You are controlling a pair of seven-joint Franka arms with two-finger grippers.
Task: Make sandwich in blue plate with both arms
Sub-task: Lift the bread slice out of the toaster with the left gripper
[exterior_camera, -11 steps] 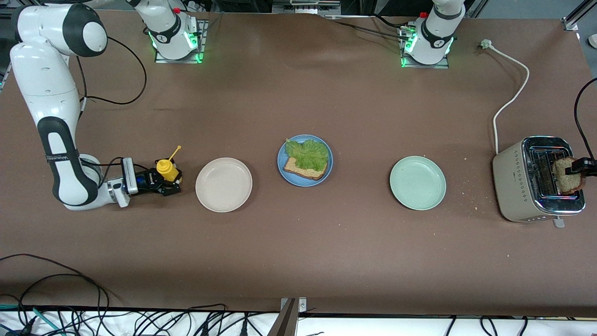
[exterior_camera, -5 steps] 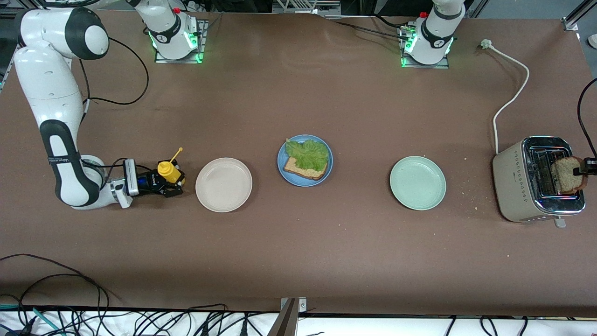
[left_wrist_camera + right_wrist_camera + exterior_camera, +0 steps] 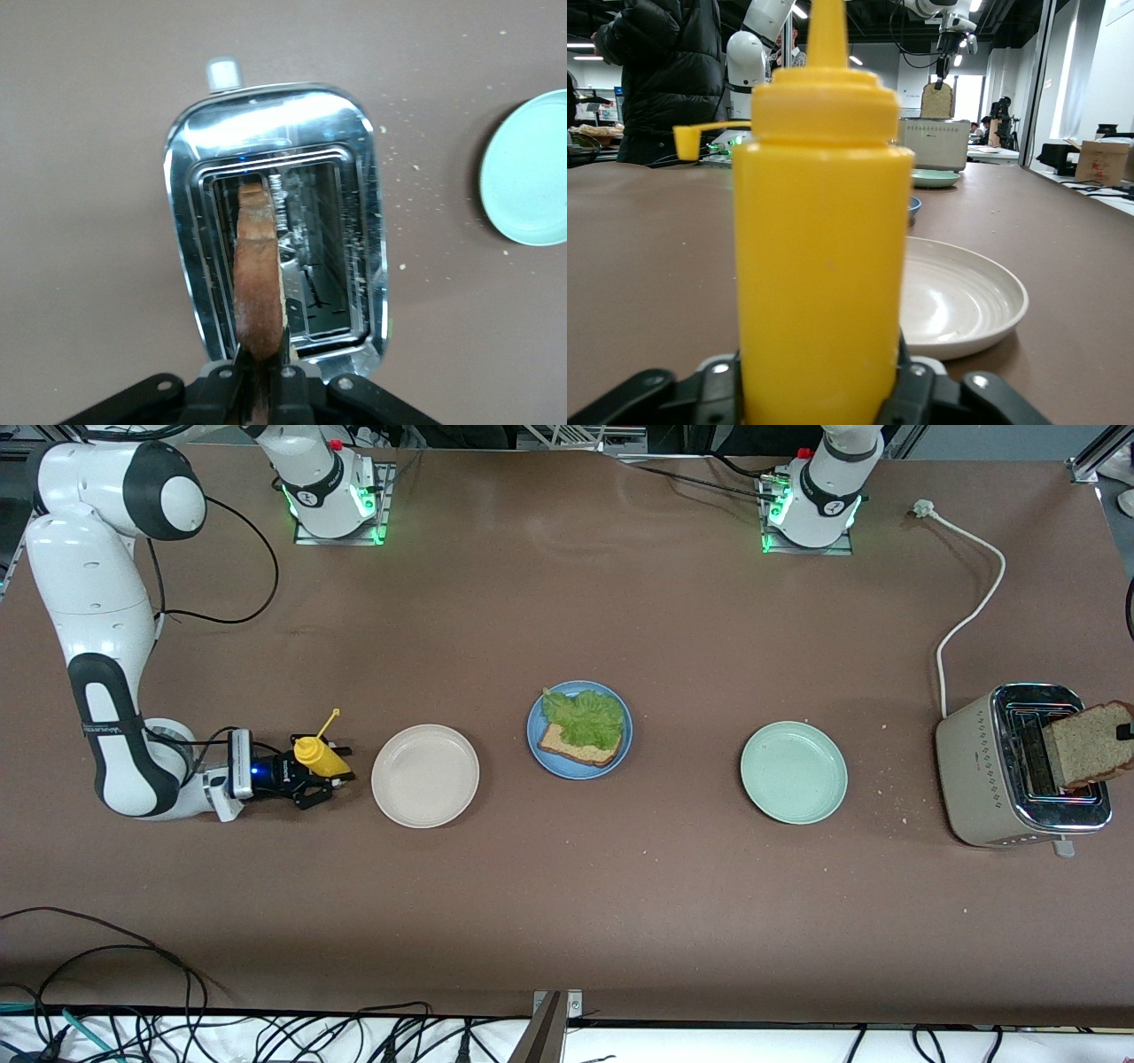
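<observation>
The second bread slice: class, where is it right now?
In the front view, the second bread slice hangs just above the toaster at the left arm's end of the table, pinched by the left gripper.

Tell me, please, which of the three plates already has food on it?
The blue plate, the middle one, holds a bread slice topped with lettuce; the beige plate and pale green plate hold none.
</observation>
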